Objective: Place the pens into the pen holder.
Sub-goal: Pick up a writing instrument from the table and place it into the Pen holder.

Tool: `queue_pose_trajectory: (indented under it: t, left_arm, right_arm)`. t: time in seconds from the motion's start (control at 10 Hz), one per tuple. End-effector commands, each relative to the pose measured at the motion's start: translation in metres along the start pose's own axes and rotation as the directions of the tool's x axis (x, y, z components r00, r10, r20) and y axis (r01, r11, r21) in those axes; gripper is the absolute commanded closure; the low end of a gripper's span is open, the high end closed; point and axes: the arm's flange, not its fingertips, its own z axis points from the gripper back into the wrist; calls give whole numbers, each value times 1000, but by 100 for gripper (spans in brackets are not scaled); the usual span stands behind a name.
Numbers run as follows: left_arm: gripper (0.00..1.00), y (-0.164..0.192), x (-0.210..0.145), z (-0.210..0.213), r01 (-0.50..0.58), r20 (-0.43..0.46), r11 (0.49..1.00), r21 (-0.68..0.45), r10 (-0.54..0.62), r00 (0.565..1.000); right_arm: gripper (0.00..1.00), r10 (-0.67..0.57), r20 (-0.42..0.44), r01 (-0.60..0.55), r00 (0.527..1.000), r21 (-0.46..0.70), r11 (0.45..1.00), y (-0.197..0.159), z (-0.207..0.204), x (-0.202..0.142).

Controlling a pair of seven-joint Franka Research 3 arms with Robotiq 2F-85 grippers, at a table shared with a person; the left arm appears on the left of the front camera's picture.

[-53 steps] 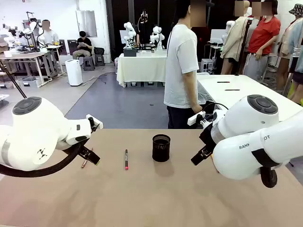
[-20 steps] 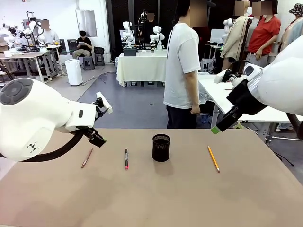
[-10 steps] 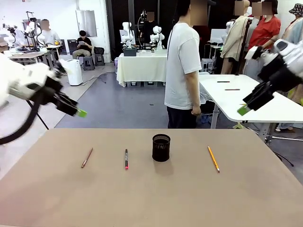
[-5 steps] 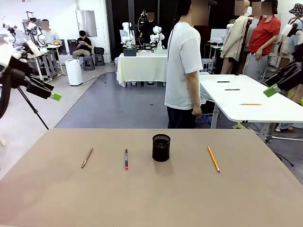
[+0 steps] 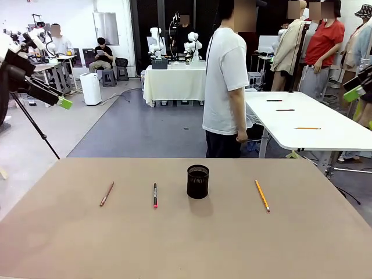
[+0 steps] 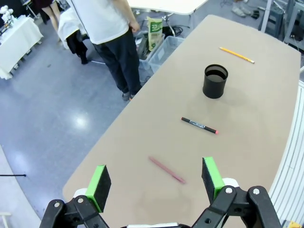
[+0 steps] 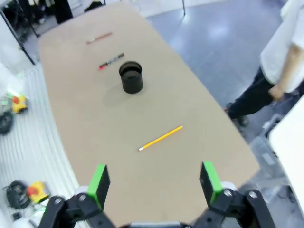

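pen holder (image 5: 197, 181) upright mid-table | black pen (image 5: 155, 195) lying just left of it, brownish pencil (image 5: 106, 193) farther left, yellow pencil (image 5: 262, 195) off right, all flat on table (image 5: 186, 250) | left gripper (image 6: 155, 178) high above, jaws spread wide, empty | right gripper (image 7: 154, 180) high too, spread wide, empty

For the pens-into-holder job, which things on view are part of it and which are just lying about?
Part of the job: pen holder, black pen with pink end, orange-yellow pencil, brownish pencil, all on the brown table.

Just lying about: white side table, spare pencil and dark pen on it, person standing beyond.
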Motion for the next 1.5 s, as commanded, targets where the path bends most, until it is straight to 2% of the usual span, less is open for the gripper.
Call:
queue_pose_trajectory:
  t: [0.0,0.2,0.3,0.4,1.4]
  left_arm:
    - [0,4,-4,4,6,18,1000,2,-6,1000]
    - [0,6,-3,6,3,25,1000,26,-3,1000]
    - [0,2,-2,6,-10,9,1000,14,10,1000]
    - [0,2,-2,6,-10,9,1000,14,10,1000]
    - [0,2,-2,6,-10,9,1000,14,10,1000]
  right_arm:
    - [0,13,51,-15,999,25,1000,-22,24,-4]
    - [0,-4,47,4,999,12,1000,-24,27,-10]
    - [0,2,11,-2,1000,-11,1000,-19,20,-8]
    - [0,-22,31,22,999,0,1000,-20,30,-11]
    - [0,-22,31,22,999,0,1000,-20,30,-11]
